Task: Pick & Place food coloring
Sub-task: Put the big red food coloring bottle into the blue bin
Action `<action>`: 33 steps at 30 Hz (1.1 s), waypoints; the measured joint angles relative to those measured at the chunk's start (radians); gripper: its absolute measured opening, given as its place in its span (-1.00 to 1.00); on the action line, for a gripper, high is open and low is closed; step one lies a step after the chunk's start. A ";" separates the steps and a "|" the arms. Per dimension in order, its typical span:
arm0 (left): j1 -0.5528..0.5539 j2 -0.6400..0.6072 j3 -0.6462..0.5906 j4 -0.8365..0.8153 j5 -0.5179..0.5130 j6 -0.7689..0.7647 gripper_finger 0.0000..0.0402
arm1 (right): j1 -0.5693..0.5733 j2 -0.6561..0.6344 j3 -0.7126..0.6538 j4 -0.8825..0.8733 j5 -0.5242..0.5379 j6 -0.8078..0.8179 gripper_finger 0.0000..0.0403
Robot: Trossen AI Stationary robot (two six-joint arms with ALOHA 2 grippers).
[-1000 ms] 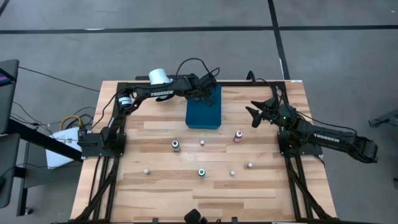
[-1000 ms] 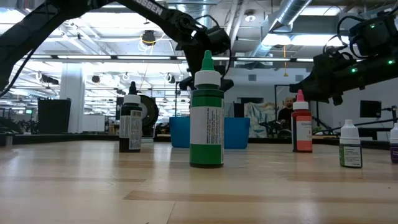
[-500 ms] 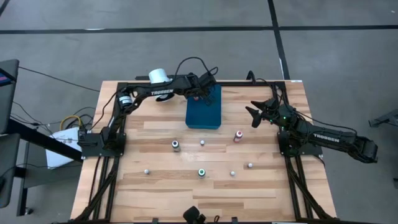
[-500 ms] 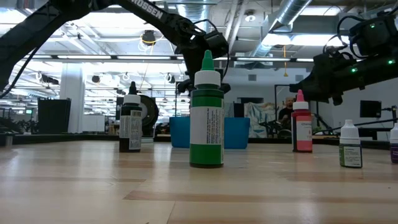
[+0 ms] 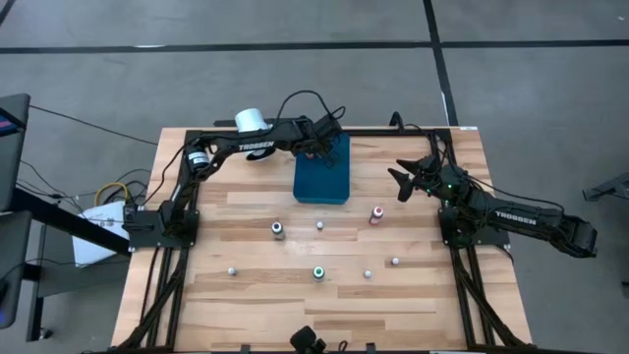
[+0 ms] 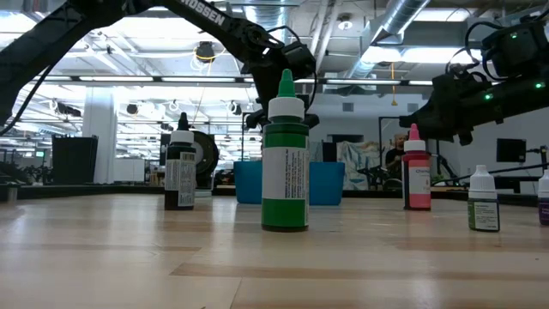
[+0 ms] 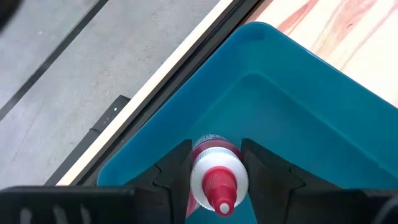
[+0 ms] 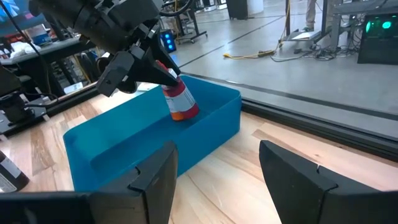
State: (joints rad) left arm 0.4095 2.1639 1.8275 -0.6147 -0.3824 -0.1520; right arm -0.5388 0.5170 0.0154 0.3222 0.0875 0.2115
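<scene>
On the table [image 5: 256,211], we find the tray [image 5: 322,185] toward twelve o'clock, a bottle [image 7: 214,171] tilted inside it between the left gripper's [image 5: 316,149] fingers. The right gripper [image 5: 401,181] hangs at the tray's three o'clock, apart from it. Seven more bottles stand scattered toward six o'clock of the tray, one [image 5: 376,213] nearest its corner.

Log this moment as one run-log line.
left gripper: holding red-capped bottle inside blue tray | right gripper: open, waiting beside tray | loose bottles on table: not yet picked
</scene>
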 joint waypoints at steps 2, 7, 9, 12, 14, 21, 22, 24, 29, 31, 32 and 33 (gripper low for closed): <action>0.000 0.000 0.000 0.000 0.001 0.000 -0.38 | 0.000 0.000 0.000 0.000 0.000 0.000 0.06; 0.000 -0.001 0.000 0.000 0.008 0.001 -0.38 | 0.000 0.000 0.000 0.000 0.000 0.000 0.06; 0.000 -0.001 0.000 0.000 0.009 0.006 -0.38 | 0.000 0.000 0.000 0.000 0.000 0.000 0.06; 0.000 -0.001 0.000 0.000 0.010 0.009 -0.38 | 0.000 0.000 0.000 0.000 0.000 0.000 0.06; 0.000 -0.001 0.000 0.000 0.011 0.009 -0.38 | 0.000 0.000 0.000 0.000 0.000 0.000 0.06; 0.000 -0.002 0.000 0.000 0.011 0.000 -0.19 | 0.000 0.000 0.000 0.000 0.000 0.000 0.06; 0.000 -0.002 0.000 0.000 0.011 -0.001 -0.16 | 0.000 0.000 0.000 0.000 0.000 0.000 0.06; 0.000 -0.002 0.000 0.000 0.011 -0.001 -0.12 | 0.000 0.000 0.000 0.000 0.000 0.000 0.06; 0.000 -0.002 0.009 0.003 0.011 -0.001 -0.08 | 0.000 0.000 0.000 0.000 0.000 -0.001 0.06; 0.000 -0.002 0.039 -0.002 0.012 -0.001 -0.08 | 0.000 0.000 0.000 0.000 0.000 -0.001 0.06; 0.000 -0.002 0.062 -0.006 0.012 -0.001 -0.08 | 0.000 0.000 0.000 0.000 0.000 -0.001 0.06; 0.000 -0.002 0.089 -0.015 0.012 -0.001 -0.08 | 0.000 0.000 0.000 0.000 -0.001 -0.001 0.06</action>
State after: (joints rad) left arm 0.4095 2.1616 1.9164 -0.6297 -0.3705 -0.1528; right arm -0.5390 0.5167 0.0152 0.3222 0.0870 0.2108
